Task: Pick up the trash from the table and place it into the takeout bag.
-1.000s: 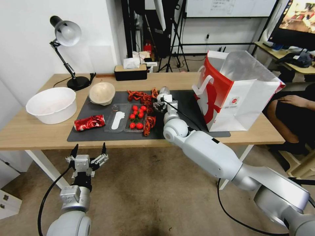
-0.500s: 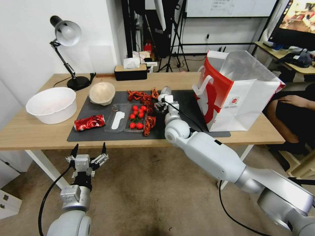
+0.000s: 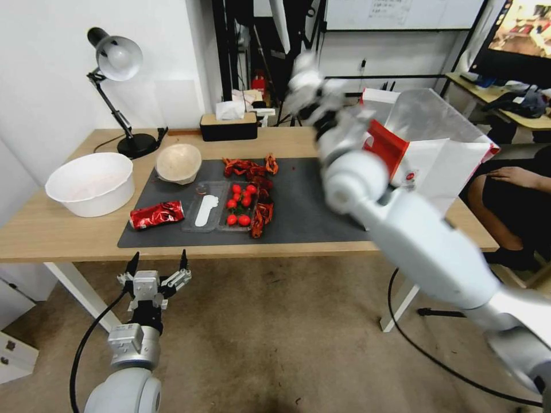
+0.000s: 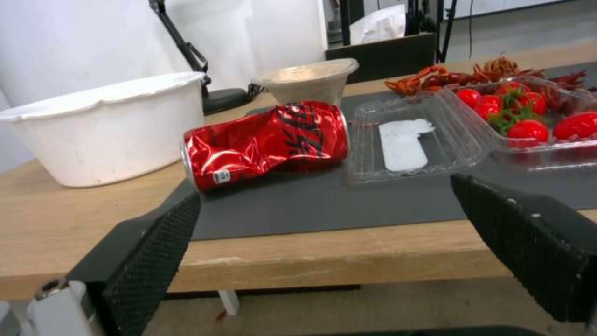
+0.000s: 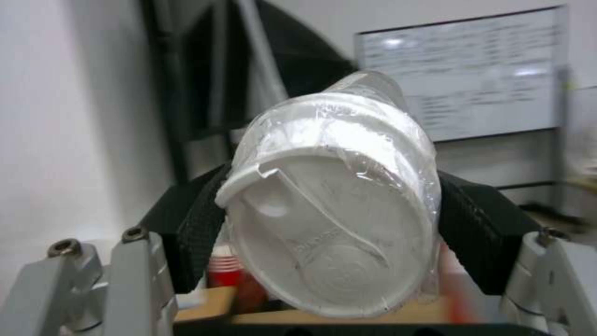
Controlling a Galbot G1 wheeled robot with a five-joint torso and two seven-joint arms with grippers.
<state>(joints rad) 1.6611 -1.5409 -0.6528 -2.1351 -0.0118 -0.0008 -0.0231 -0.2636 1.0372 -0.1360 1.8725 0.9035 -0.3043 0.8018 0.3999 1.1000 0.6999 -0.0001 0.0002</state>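
Head view: right gripper (image 3: pixel 307 86) is up in the air over the back edge of the desk (image 3: pixel 57 235), level with the open top of the takeout bag (image 3: pixel 425 166) at the desk's right end. The arm is motion-blurred; I can't tell its finger state from here. Risk: the forearm sits right against the bag's near wall, so a clip could tip or shove the bag, and a fast swing could throw the load short of the opening. Left gripper (image 3: pixel 158 265) is parked below the front edge, fingers spread, holding nothing.

Left wrist view: crushed red can (image 4: pixel 267 142) lies on its side on the dark grey mat (image 4: pixel 323 205), near the mat's left front corner, just beside an open clear clamshell tray (image 4: pixel 423 147). Cherry tomatoes (image 4: pixel 529 123) in the tray's other half, crayfish shells (image 4: pixel 447 77) behind. Beige bowl (image 4: pixel 308 84) behind the can, white tub (image 4: pixel 106 126) off the mat toward the left end. All untouched.

Right wrist view: both pads pinch a clear white-lidded cup (image 5: pixel 336 196) at its sides, tilted, lid toward the camera. Thin slick plastic; I'd judge it could crush or slip out mid-swing.

Room: desk lamp (image 3: pixel 115 63) and tissue box (image 3: pixel 228 123) along the back edge, tripods and a whiteboard behind, bare floor.
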